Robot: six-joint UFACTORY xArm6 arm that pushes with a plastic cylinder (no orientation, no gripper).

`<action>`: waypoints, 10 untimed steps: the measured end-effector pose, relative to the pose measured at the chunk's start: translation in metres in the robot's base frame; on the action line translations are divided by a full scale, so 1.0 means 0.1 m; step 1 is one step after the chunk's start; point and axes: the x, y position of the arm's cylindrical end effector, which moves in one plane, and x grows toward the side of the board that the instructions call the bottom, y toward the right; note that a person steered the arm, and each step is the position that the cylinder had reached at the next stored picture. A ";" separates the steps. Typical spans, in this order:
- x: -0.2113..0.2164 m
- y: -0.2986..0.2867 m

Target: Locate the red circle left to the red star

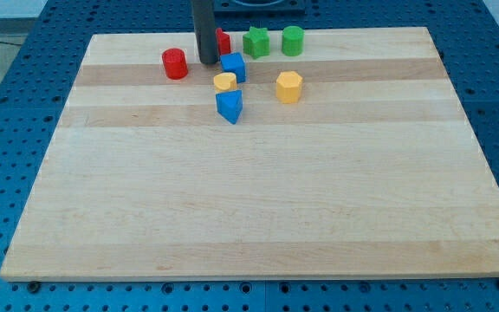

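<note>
The red circle point(175, 63) stands near the top of the wooden board, left of my rod. The red star point(223, 40) is mostly hidden behind the rod; only its right part shows. My tip point(208, 61) rests on the board between the red circle and the blue cube point(233, 66), just below the red star. The tip is about a block's width to the right of the red circle and does not touch it.
A green star point(255, 42) and a green cylinder point(293, 40) sit at the top right of the group. A yellow block point(224, 82), a yellow hexagon point(288, 87) and a blue block point(229, 106) lie below. The board point(249, 199) rests on a blue perforated table.
</note>
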 end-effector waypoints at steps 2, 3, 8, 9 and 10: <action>0.52 -0.35; 0.56 -0.67; 0.12 -0.35; 0.09 -0.35; 0.04 -0.35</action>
